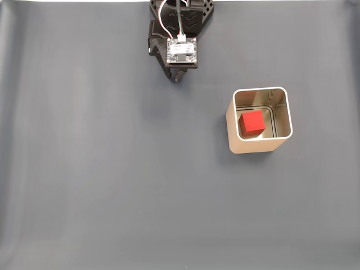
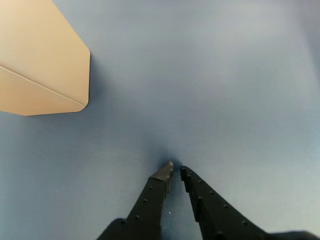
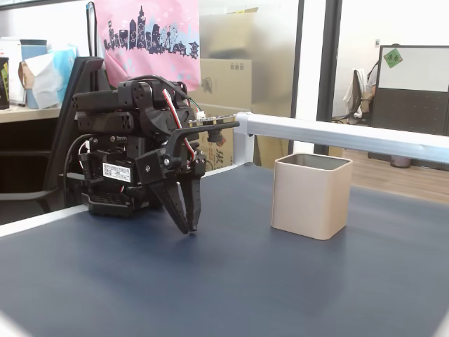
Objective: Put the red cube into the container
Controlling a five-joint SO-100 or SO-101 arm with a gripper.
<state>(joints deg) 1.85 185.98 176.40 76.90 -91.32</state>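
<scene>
surroundings: dark mat (image 1: 112, 185) lying bare between jaws and container (image 1: 256, 146); office clutter behind arm
red cube (image 1: 252, 124): sitting inside container, well apart from jaws
cut off: container showing as a corner in wrist view (image 2: 40, 60)
gripper (image 2: 175, 172): folding low, tips pointing at mat, jaws nearly closed, gripping nothing

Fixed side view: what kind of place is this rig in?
Likely an office or lab: cardboard boxes behind the arm, a glass partition, and a dark mat-covered table holding the container.
</scene>
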